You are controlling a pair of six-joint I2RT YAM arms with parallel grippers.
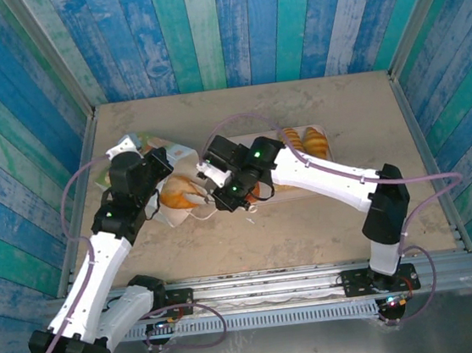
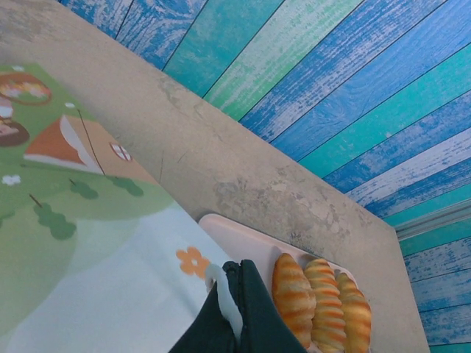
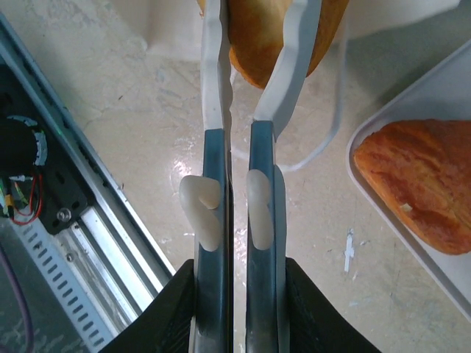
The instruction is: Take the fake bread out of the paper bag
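Presently pinching the upper edge of the paper bag with the left end effector, jaws clenched flat on the paper, over the left part of the desk. Presenting the bag's green printed face to the left wrist camera, with little trees, an orange roof and a small orange flower on it. Grasping an orange roll with the right end effector, a white fingertip pressed against each flank, right at the mouth of the bag. Seen from above as a golden lump at the bag's opening, between the two wrists, on white paper. Beside the right fingers, looping over the bare desk, a thin white cord handle. Just to the right of the bag, lying flat, a pale pink tray. Along its far end, packed side by side and touching, three ridged croissants. Inside its rim near the right end effector, one flatter orange pastry, partly under the right arm in the top view. All around, walls of blue and teal painted planks.
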